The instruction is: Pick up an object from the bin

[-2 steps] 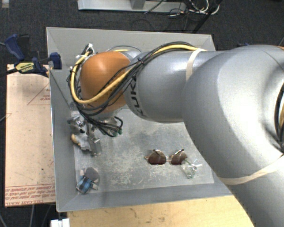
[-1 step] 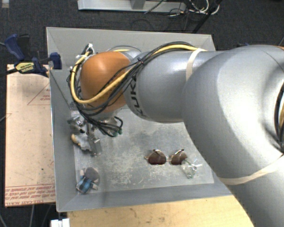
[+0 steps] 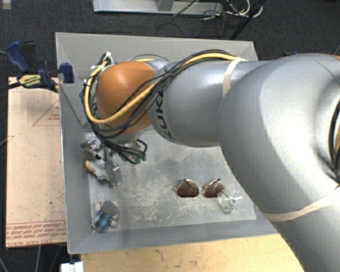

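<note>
Bin [image 3: 153, 200] holds sunglasses [image 3: 199, 189], a clear scrap [image 3: 228, 203] beside them, a blue-grey thing [image 3: 103, 217] in its lower-left corner; my gripper [image 3: 109, 173] hangs at left, spread or clamped I can't tell.

- The big grey arm [image 3: 243, 112] reaches into the bin [image 3: 158, 222] from the right.
- The gripper [image 3: 109, 171] hangs low by the bin's left edge, under an orange cover [image 3: 122, 95].
- A small tan thing [image 3: 90, 166] lies just beside the gripper.
- A small blue and grey thing [image 3: 105, 215] sits in the lower left corner.
- Brown sunglasses [image 3: 199, 189] lie near the lower edge, with a small clear thing [image 3: 228, 203] just beside them.
</note>
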